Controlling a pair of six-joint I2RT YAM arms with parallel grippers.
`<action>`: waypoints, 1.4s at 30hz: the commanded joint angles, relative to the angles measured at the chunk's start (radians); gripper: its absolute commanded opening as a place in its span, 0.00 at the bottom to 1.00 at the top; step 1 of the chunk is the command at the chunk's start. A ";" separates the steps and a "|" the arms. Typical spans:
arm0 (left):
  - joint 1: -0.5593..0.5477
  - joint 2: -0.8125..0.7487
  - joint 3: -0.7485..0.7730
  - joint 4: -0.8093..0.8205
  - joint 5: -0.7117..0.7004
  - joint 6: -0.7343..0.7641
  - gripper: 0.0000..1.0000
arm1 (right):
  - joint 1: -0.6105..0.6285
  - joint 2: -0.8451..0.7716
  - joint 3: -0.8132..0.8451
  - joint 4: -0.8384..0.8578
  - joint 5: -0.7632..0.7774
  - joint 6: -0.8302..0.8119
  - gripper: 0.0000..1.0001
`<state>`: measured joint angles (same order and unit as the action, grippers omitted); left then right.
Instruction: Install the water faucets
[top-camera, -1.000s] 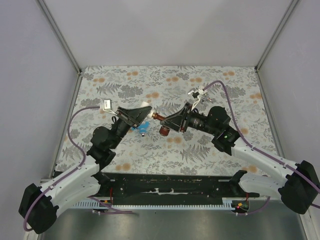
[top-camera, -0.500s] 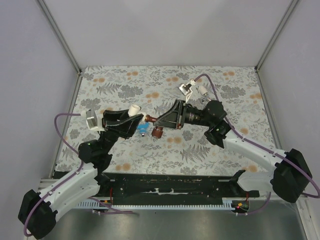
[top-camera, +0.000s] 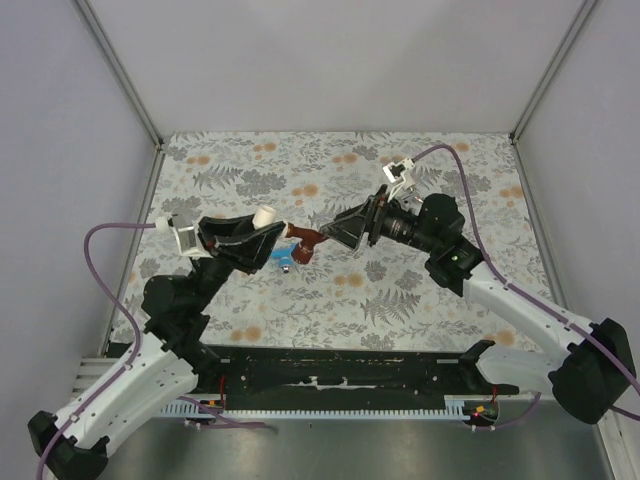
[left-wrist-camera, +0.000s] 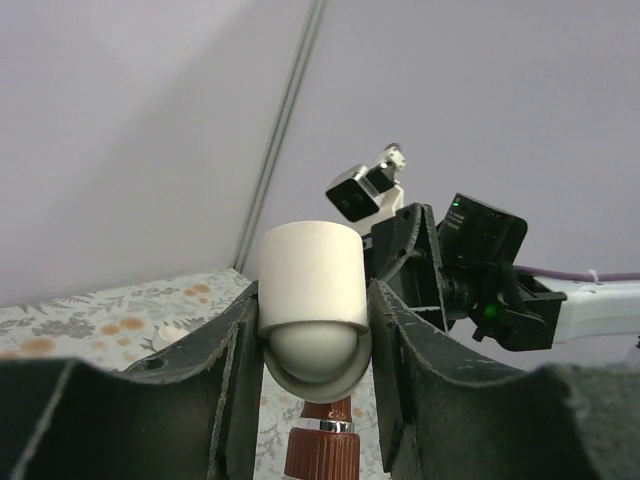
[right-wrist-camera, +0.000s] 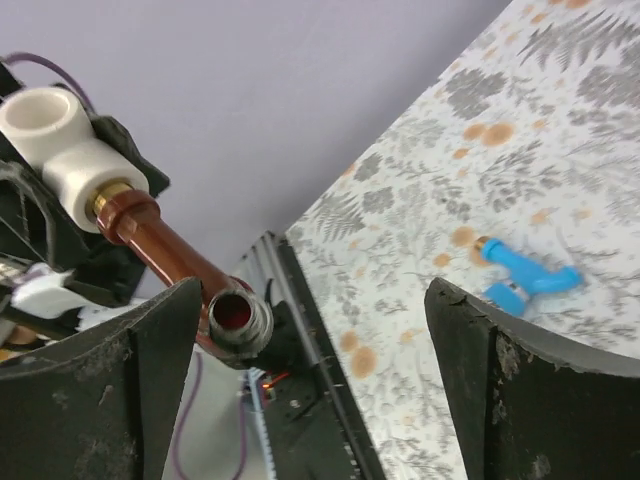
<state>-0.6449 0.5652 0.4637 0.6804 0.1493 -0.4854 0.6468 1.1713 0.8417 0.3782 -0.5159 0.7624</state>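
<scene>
The fitting (left-wrist-camera: 310, 290) is being gripped by the left hand (top-camera: 262, 232), the copper faucet (right-wrist-camera: 165, 245) seated in it. The right hand (top-camera: 335, 232) is standing apart about the faucet's free end. Screwing-in is judged under way; closing and turning are being called for next.

White pipe fitting (left-wrist-camera: 310, 290), floral-patterned table (top-camera: 330, 300)
</scene>
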 joint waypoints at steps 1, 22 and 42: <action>-0.001 -0.019 0.127 -0.204 -0.079 0.119 0.02 | 0.002 -0.071 0.000 -0.082 0.154 -0.302 0.98; -0.004 0.295 0.639 -0.933 -0.347 -0.068 0.02 | 0.352 -0.058 -0.177 0.339 0.540 -1.322 0.98; -0.004 0.314 0.739 -1.059 -0.266 -0.124 0.02 | 0.488 0.220 -0.165 0.723 0.680 -1.761 0.86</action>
<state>-0.6476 0.8764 1.1534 -0.4065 -0.1455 -0.5606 1.1034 1.3422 0.6678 0.9092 0.1101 -0.8661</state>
